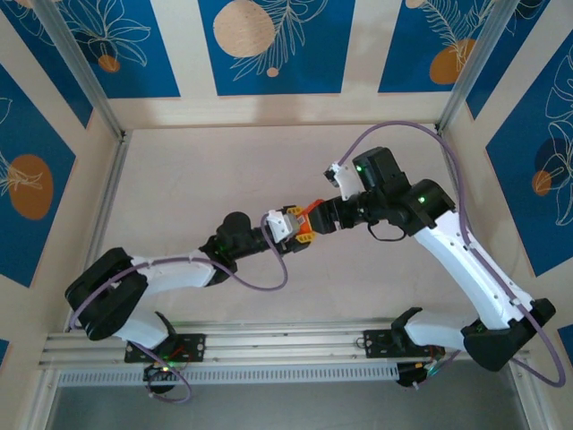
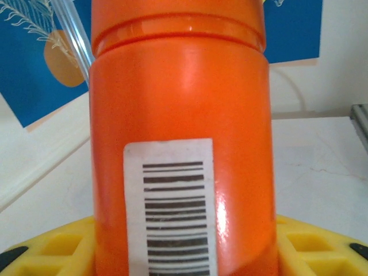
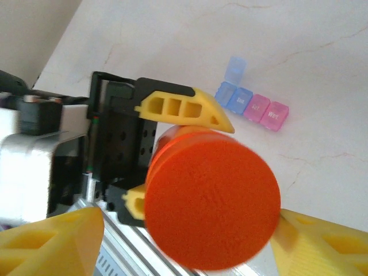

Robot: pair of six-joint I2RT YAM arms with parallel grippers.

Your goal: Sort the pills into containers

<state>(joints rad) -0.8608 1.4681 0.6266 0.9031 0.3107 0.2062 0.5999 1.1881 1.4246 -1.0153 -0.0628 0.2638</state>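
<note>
Pale table (image 3: 322, 46): my left gripper (image 1: 300, 228) clamps the orange bottle (image 2: 184, 115), its cap (image 3: 213, 201) facing my right gripper (image 3: 190, 236), whose fingers (image 3: 52, 241) stand released either side. The containers (image 3: 253, 106) lie on the table beyond the cap, strip crosswise.

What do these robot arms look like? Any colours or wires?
Both the left arm and right arm have white shells and black joints. A purple cable loops along each. Green lights glow on the right one. The fingers are yellow, hollow-celled plastic.
</note>
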